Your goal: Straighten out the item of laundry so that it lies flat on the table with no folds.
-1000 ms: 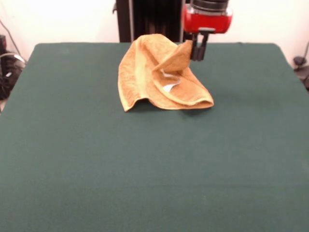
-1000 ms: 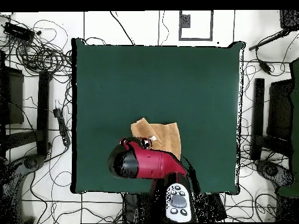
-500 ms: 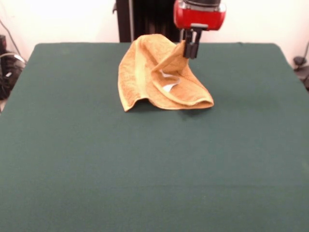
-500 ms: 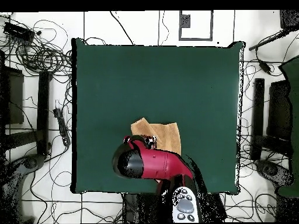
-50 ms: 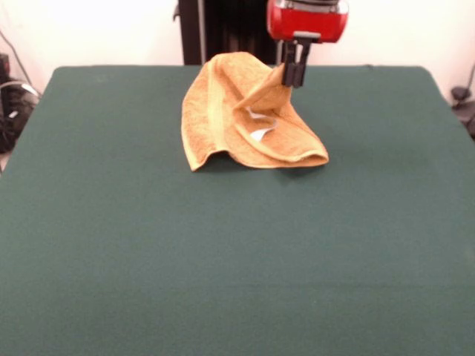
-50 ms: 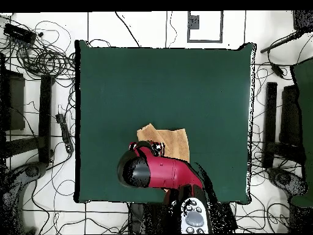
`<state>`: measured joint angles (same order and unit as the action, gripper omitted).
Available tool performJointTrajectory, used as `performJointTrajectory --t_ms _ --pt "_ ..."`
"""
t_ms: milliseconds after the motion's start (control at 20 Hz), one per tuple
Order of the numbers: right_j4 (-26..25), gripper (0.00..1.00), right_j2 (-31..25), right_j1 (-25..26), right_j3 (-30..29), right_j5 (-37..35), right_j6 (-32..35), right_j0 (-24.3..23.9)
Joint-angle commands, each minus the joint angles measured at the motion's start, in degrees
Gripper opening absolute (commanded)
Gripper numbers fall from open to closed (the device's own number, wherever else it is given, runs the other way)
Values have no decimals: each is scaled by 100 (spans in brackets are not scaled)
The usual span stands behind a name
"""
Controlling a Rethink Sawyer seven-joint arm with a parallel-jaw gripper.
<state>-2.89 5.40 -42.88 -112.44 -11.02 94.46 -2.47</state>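
Observation:
The item of laundry (image 5: pixel 245 119), a golden-orange terry towel, lies crumpled and folded at the far middle of the green table (image 5: pixel 223 259). A small white tag (image 5: pixel 261 133) shows in its folds. My gripper (image 5: pixel 292 74) hangs under the red arm head and is shut on a raised corner of the towel, holding that corner up above the heap. In the overhead view the towel (image 6: pixel 174 139) shows only partly, beside the red arm (image 6: pixel 162 173), which covers the gripper.
Cables and equipment (image 6: pixel 36 55) lie on the floor round the table. Dark stands (image 6: pixel 272 122) are at the right side in the overhead view. A black column (image 5: pixel 223 30) rises behind the towel in the front view.
The gripper stayed shut on the towel's raised corner and shifted a little left and up with it. The rest of the towel has kept its shape.

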Motion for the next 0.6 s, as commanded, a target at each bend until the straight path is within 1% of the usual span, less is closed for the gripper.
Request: performJointTrajectory --t_ms 50,200,300,500,600 --pt "111 0 -152 -281 -185 -700 856 90" --pt "97 0 -105 -636 -215 -1150 717 79" --pt "75 0 -79 -784 -215 -1353 664 67" --pt "51 0 -69 -960 -131 -1727 600 37" --pt "35 0 -84 -999 -135 -1787 603 16"
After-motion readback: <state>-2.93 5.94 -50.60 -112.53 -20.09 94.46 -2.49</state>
